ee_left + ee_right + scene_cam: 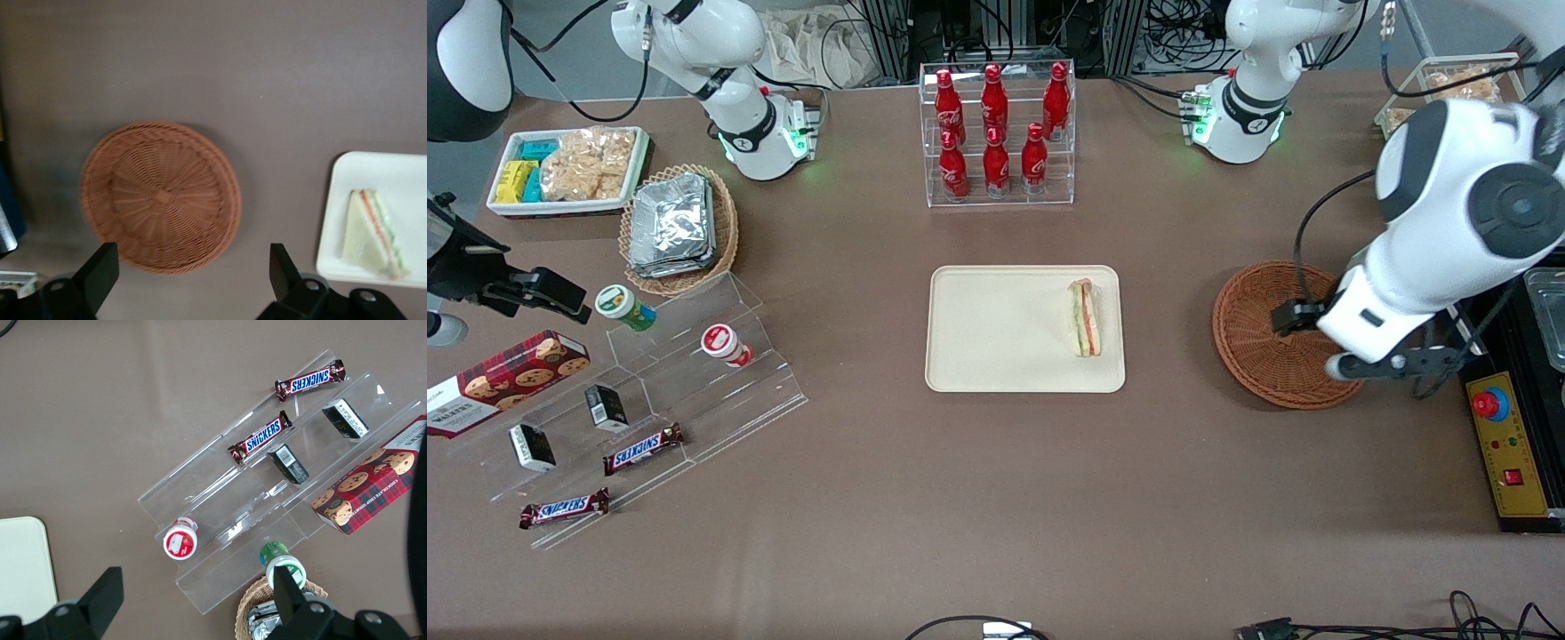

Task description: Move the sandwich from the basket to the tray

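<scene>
The sandwich (1085,318) (373,232), a pale triangular wedge with green and red layers, lies on the cream tray (996,338) (393,173), along the tray edge nearest the working arm. The round brown wicker basket (1254,338) (160,197) stands toward the working arm's end of the table and holds nothing. My gripper (1314,342) (192,257) hangs high above the basket, well apart from the sandwich. It is open, and only basket and table show between its fingers.
A clear rack of red bottles (998,133) stands farther from the front camera than the tray. A yellow control box (1507,444) sits beside the basket. Toward the parked arm's end are an acrylic stepped stand with snacks (649,382) and a foil-packet basket (679,227).
</scene>
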Available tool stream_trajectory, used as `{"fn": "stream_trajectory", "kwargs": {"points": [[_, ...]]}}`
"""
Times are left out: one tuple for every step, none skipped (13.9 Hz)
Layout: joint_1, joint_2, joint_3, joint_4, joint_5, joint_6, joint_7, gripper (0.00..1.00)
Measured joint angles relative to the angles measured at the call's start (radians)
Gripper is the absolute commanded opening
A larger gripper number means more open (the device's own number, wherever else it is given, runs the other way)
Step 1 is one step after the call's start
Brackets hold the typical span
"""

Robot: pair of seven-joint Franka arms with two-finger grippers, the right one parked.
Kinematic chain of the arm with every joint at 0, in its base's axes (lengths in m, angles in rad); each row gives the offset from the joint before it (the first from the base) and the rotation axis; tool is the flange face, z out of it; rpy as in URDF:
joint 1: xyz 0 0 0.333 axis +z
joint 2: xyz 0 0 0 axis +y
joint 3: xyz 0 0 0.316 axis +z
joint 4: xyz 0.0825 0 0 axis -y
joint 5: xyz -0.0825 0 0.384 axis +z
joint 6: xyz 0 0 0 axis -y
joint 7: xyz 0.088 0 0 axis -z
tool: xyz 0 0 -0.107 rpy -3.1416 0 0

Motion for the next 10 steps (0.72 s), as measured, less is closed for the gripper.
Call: {"fn": "stream_trajectory", "kwargs": {"points": [[-0.021,-0.028,0.048,-0.001,-0.008,-0.019,0.047,1.0],[-0.032,-0.054,0.087,-0.002,-0.012,-0.037,0.096,1.0],[-0.037,-0.077,0.116,-0.002,-0.02,-0.06,0.143,1.0],[-0.039,-0.097,0.142,-0.003,-0.039,-0.086,0.188,1.0],[-0.039,-0.118,0.166,-0.004,-0.058,-0.111,0.227,1.0],[-0.039,-0.135,0.182,-0.006,-0.069,-0.127,0.253,1.0],[-0.039,-0.15,0.19,-0.006,-0.073,-0.136,0.267,1.0],[-0.039,-0.163,0.192,-0.007,-0.075,-0.139,0.274,1.0],[-0.041,-0.173,0.192,-0.007,-0.075,-0.141,0.276,1.0],[-0.043,-0.18,0.192,-0.007,-0.075,-0.144,0.277,1.0]]}}
